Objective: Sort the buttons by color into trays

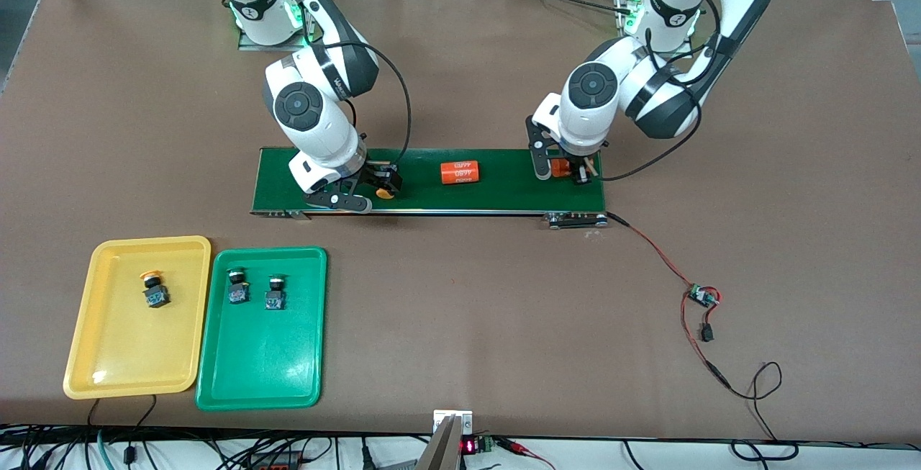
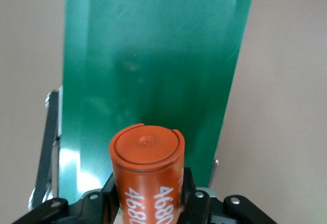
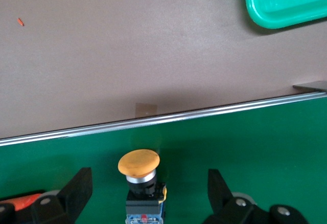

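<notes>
A yellow-capped button (image 1: pixel 386 192) lies on the dark green conveyor belt (image 1: pixel 496 193). My right gripper (image 1: pixel 368 193) is open around it; in the right wrist view the button (image 3: pixel 139 164) sits between the spread fingers (image 3: pixel 76 188), untouched, with the right gripper (image 3: pixel 148 193) low over the belt. Another yellow-capped button (image 1: pixel 153 290) lies in the yellow tray (image 1: pixel 115 362). Two black-capped buttons (image 1: pixel 237 286) (image 1: pixel 274 292) lie in the green tray (image 1: pixel 259 369). My left gripper (image 1: pixel 567 170) is shut on an orange cylinder (image 2: pixel 147 168) over the belt's end toward the left arm.
A second orange cylinder with white print (image 1: pixel 460 171) lies mid-belt. The trays stand side by side nearer to the front camera, toward the right arm's end. A red and black wire with a small board (image 1: pixel 701 296) runs from the belt's end across the table.
</notes>
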`<action>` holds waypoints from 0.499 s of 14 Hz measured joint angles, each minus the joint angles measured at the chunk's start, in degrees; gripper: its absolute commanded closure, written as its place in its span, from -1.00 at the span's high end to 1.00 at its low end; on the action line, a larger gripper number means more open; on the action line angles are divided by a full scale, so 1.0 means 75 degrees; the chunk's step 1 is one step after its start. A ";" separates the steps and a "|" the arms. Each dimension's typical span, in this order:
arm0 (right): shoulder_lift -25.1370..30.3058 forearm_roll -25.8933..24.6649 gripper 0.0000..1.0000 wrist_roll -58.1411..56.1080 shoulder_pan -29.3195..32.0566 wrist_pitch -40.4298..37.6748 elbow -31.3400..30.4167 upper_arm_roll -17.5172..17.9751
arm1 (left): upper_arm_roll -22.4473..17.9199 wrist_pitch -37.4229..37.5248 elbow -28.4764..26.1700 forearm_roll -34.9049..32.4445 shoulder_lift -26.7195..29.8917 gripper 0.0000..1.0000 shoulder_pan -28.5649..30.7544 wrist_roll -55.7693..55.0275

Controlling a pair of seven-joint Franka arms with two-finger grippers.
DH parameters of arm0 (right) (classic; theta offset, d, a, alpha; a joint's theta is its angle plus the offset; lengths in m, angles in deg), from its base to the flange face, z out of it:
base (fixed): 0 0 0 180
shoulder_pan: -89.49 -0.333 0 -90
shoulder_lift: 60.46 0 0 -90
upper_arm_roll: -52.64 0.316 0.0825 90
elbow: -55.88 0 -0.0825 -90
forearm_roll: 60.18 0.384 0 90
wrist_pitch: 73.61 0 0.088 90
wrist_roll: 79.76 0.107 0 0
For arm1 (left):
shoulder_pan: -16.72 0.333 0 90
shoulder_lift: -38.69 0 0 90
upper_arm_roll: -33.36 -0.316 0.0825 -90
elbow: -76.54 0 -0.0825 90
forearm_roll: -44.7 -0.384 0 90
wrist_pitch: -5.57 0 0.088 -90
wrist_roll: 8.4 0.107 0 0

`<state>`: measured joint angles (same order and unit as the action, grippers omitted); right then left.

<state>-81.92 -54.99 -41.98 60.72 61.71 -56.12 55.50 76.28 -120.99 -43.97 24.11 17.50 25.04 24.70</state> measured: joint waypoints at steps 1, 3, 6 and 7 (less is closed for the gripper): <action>-0.0028 0.0000 1.00 0.0004 -0.0035 0.0014 -0.0025 -0.0001 | -0.0003 -0.0075 0.0000 -0.0009 -0.0080 -1.00 -0.0028 0.0073; -0.0146 0.0000 1.00 0.0029 -0.0167 0.0255 -0.0127 -0.0003 | -0.0006 -0.0131 -0.0002 -0.0204 -0.0213 -1.00 -0.0144 0.0165; -0.0406 -0.0010 0.13 0.0041 -0.0276 0.0694 -0.0271 -0.0016 | -0.0018 -0.0189 0.0033 -0.0656 -0.0435 0.11 -0.0214 0.0165; -0.0464 -0.0022 -0.26 0.0034 -0.0278 0.0737 -0.0274 -0.0021 | -0.0037 -0.0220 0.0082 -0.0751 -0.0520 0.99 -0.0213 0.0165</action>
<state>-85.40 -55.16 -41.72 58.63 67.23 -58.17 55.34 76.00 -122.64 -43.35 18.48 13.60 23.44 25.94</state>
